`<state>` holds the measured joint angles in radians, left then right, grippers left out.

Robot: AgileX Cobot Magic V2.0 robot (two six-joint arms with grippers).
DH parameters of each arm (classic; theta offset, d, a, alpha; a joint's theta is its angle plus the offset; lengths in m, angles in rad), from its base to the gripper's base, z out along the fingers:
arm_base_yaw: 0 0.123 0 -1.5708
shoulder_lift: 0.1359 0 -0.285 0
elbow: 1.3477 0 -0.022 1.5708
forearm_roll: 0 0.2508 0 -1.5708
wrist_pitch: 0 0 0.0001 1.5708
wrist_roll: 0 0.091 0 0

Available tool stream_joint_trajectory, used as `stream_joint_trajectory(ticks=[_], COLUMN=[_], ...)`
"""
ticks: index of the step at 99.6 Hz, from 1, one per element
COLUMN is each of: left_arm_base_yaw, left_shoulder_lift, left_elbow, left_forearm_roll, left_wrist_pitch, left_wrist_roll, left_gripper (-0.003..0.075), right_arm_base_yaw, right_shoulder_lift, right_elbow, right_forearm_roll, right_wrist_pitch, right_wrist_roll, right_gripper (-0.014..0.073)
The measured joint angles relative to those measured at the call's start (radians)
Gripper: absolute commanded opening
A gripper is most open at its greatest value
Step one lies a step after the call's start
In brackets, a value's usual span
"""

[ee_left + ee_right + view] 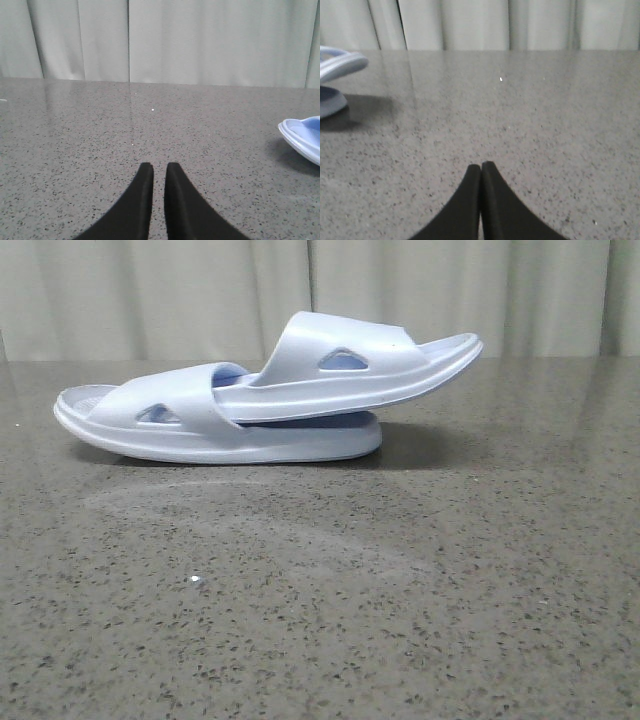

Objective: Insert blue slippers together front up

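Note:
The blue slippers lie nested at the back of the table. The lower slipper [180, 440] rests flat. The upper slipper [350, 375] has one end pushed under the lower one's strap and its other end tilted up to the right. Neither gripper shows in the front view. My left gripper [159, 167] hovers over bare table with a narrow gap between its fingers and nothing in it; a slipper end [305, 137] shows off to one side. My right gripper [481, 166] is shut and empty, with the slippers' other ends [337, 65] far to the side.
The grey speckled table [320, 620] stretches out in front of the slippers. Pale curtains [150, 290] hang behind the table's far edge. A small white speck [196, 581] lies on the table.

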<state>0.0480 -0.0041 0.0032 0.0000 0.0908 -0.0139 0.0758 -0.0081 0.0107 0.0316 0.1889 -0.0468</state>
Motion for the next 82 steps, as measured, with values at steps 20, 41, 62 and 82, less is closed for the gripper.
stream_joint_trajectory(ticks=[20,41,62,82], left_arm_base_yaw=[0.000,0.000,0.000,0.000], left_shoulder_lift=[0.000,0.000,0.000,0.000], left_elbow=[0.000,0.000,0.000,0.000], left_forearm_roll=[0.000,0.000,0.000,0.000], left_wrist_pitch=[0.002,0.002,0.002,0.002], left_wrist_roll=[0.000,0.000,0.000,0.000], left_gripper=[0.0015,0.0015,0.0015,0.0015], right_arm_base_yaw=[-0.011,-0.011,-0.011,-0.011], right_shoulder_lift=[-0.002,-0.002,-0.002,-0.002], right_elbow=[0.000,0.000,0.000,0.000], right_forearm_roll=[-0.032,-0.037,-0.037,-0.037], right_wrist_pitch=[0.014,-0.039,-0.041,-0.041], right_wrist_roll=[0.000,0.000,0.000,0.001], right_gripper=[-0.0078,-0.0078,-0.0078,-0.0078])
